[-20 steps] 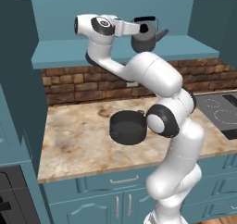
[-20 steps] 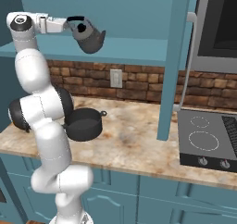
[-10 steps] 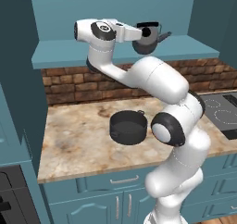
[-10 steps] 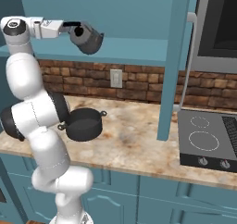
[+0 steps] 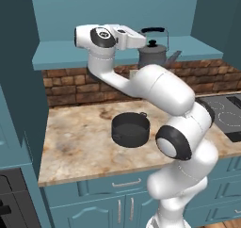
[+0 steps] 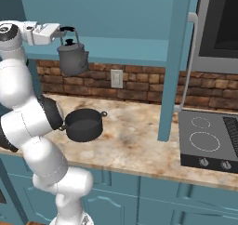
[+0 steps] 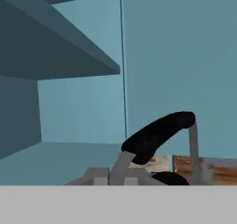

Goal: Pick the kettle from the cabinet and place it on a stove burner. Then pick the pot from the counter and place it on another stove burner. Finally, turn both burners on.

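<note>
I have the gripper (image 6: 62, 32) clenched on the black arched handle of the kettle (image 6: 72, 57), and in the right base view the kettle hangs from it, just out in front of the teal shelf of the cabinet (image 6: 139, 56), so I judge it is already lifted and must now travel right. Below it, the pot (image 6: 83, 124) waits on the marbled counter (image 6: 135, 140), near the arm, for the second pick. Far to the right lies the cooktop with its white burner circles (image 6: 203, 141) and the small knobs at its front. I cannot see the fingertips themselves: in the hand view the handle (image 7: 157, 135) crosses low and the kettle's body is cut off. In the left base view the arm covers part of the kettle (image 5: 153, 54).
</note>
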